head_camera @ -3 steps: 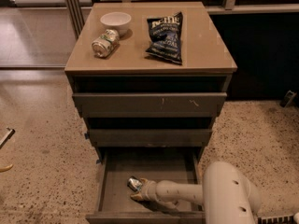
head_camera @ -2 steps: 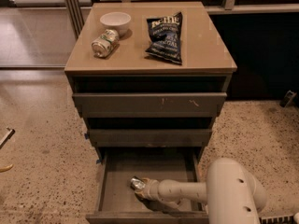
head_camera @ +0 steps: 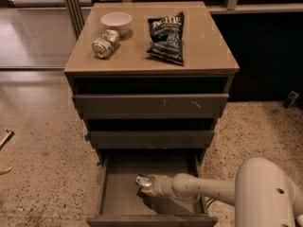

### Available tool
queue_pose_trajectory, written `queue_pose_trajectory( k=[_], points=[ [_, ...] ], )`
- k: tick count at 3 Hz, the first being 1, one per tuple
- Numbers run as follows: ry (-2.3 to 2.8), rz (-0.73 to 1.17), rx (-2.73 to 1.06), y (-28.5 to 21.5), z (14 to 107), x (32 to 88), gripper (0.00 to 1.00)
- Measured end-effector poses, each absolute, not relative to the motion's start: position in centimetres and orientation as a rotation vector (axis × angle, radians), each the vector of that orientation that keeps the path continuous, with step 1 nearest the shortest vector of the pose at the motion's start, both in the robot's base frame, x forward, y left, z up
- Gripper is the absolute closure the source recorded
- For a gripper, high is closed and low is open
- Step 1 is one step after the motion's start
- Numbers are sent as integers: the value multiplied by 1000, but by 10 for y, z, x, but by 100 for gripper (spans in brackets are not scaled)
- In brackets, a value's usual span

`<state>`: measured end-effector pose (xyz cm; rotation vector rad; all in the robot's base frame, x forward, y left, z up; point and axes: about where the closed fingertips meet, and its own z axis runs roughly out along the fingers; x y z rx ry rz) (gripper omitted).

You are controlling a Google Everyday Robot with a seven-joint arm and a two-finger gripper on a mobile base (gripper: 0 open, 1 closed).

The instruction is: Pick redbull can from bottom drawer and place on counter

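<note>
— Where is the can [head_camera: 142, 181]?

— In the drawer [head_camera: 118, 193], the lowest of three, which stands pulled out. The can is held up above the middle of the grey floor, a little nearer the left wall, with one shiny silver end turned up and to the left.

— And the gripper [head_camera: 150, 183]?

— Inside the same drawer, right at the can, touching it from the right. It has the can clamped; its tip runs together with the can.

— What carries it?

— A pale arm [head_camera: 199, 188] that reaches in from the right, over the drawer's right wall, and joins a rounded white body [head_camera: 267, 195] at the lower right corner.

— Above the drawer?

— Two shallower drawers, the middle one [head_camera: 151, 139] and the top one [head_camera: 150, 106], each with a dark gap above its front.

— And on the desk [head_camera: 208, 51]?

— A green can [head_camera: 105, 43] on its side near the left rear, just beside a white bowl [head_camera: 116, 21] that stands behind it. A dark chip bag [head_camera: 166, 37] lies flat near the middle, apart from both.

— Around the cabinet?

— Speckled floor [head_camera: 42, 145] on both sides.
</note>
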<state>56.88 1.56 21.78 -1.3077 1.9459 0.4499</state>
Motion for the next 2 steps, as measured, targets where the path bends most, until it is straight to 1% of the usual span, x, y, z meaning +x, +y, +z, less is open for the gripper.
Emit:
queue_pose_trajectory(
  k=[1, 2],
  points=[
    [1856, 482, -1388, -17, 272, 572, 100],
    [1757, 474, -1470, -60, 321, 584, 100]
  ],
)
